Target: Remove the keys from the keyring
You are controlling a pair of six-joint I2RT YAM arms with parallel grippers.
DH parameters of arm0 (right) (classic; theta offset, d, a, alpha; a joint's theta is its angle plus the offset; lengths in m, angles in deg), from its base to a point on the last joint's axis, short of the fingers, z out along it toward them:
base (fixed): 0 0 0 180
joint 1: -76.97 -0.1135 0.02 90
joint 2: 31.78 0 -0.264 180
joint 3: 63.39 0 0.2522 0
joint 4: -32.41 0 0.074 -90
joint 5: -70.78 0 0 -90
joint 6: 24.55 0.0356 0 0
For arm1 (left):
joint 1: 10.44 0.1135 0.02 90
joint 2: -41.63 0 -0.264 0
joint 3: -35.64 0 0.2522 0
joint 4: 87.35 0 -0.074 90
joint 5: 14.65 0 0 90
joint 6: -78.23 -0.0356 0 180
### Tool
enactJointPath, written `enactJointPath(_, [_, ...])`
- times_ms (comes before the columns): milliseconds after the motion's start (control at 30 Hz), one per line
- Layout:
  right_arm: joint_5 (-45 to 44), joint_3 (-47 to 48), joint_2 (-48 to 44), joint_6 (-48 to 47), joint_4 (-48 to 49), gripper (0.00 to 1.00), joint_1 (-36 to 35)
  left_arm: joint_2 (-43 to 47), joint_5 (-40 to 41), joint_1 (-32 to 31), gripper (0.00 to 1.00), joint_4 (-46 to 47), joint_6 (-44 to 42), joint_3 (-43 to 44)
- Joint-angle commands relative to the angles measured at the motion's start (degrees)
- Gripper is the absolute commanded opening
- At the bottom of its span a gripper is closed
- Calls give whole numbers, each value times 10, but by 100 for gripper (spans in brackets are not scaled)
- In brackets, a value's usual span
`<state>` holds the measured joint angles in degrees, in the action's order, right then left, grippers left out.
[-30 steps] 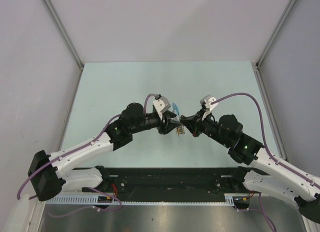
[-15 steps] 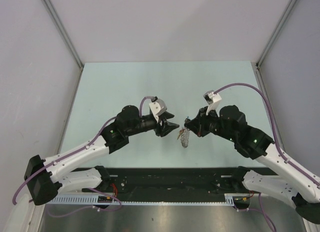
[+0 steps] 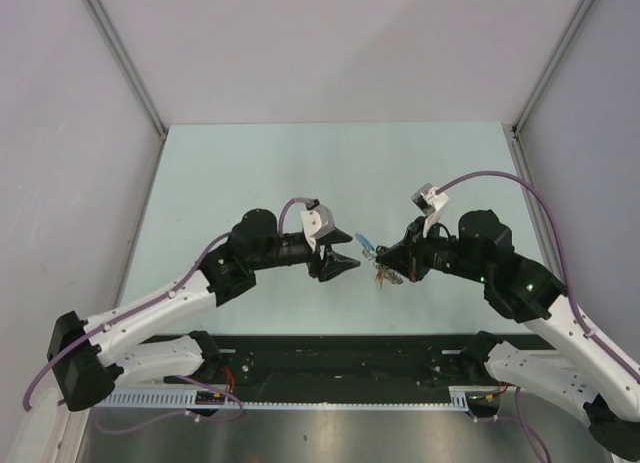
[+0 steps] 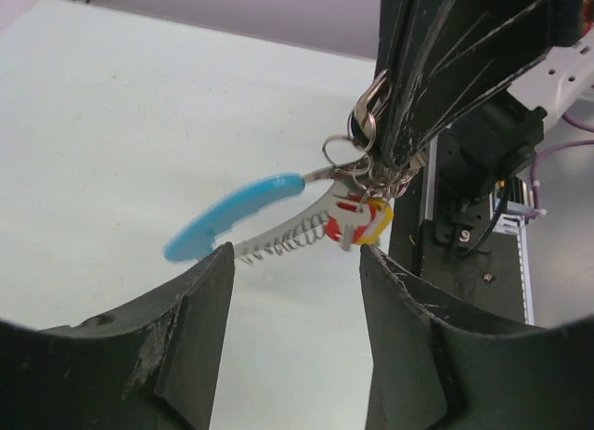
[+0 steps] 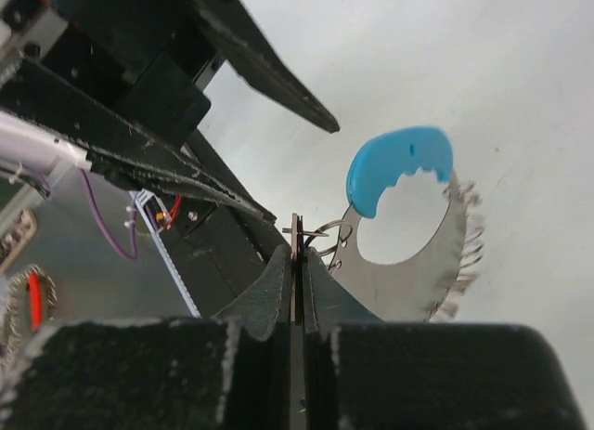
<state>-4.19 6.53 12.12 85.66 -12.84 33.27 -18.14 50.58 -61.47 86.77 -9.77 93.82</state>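
My right gripper (image 3: 384, 260) is shut on the keys (image 3: 385, 276) and holds them above the table. In the right wrist view its pads (image 5: 278, 281) pinch thin brown keys (image 5: 295, 233) edge-on. The wire keyring (image 5: 327, 233) hangs beside them, joined to the blue strap (image 5: 399, 165) and a silver toothed crescent (image 5: 422, 277). My left gripper (image 3: 350, 251) is open and empty, a short gap left of the bundle. In the left wrist view its gripper (image 4: 297, 255) is just below the blue strap (image 4: 232, 216), the keyring (image 4: 339, 151) and a red-and-yellow tag (image 4: 360, 221).
The pale green table (image 3: 250, 163) lies between grey side walls. A black strip with cable rails (image 3: 330, 358) runs along the near edge by the arm bases. My left gripper's fingers (image 5: 264, 63) show at the upper left of the right wrist view.
My left gripper has opened a little wider. My right gripper has kept the keys and moved right, and the blue strap now swings out between the grippers.
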Motion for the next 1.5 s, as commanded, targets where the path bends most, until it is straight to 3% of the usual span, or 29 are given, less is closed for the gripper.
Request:
enactJointPath(0, [71, 15, -20, -127, 63, 0, 0, 10, -62, 0, 63, -60, -126, 76])
enactJointPath(67, [88, 11, -8, -183, 70, 0, 0, 13, -63, 0, 65, -116, -187, 97])
enactJointPath(167, [119, 11, 8, -255, 74, 0, 1, 16, -58, 35, 66, -133, -213, 102])
enactJointPath(367, [221, 11, 45, -487, 58, 0, -2, 16, -296, 150, 66, -114, -225, 85])
enactJointPath(467, [236, 11, 53, -573, 69, 0, 1, 11, -326, 151, 68, -174, -284, 100])
enactJointPath(633, [240, 11, 72, -605, 133, 0, 5, -16, -339, 150, 65, -234, -292, 127])
enactJointPath(867, [229, 11, 93, -601, 173, 0, 19, 2, -309, 147, 60, -100, -149, 81])
enactJointPath(1100, [276, 11, 98, -621, 182, 0, 23, -1, -310, 137, 66, -91, -172, 57])
enactJointPath(1233, [278, 11, 97, -612, 198, 0, 22, -26, -345, 136, 66, -99, -160, 79])
enactJointPath(1467, [307, 11, 93, -611, 201, 0, 22, -33, -338, 134, 68, -89, -166, 73])
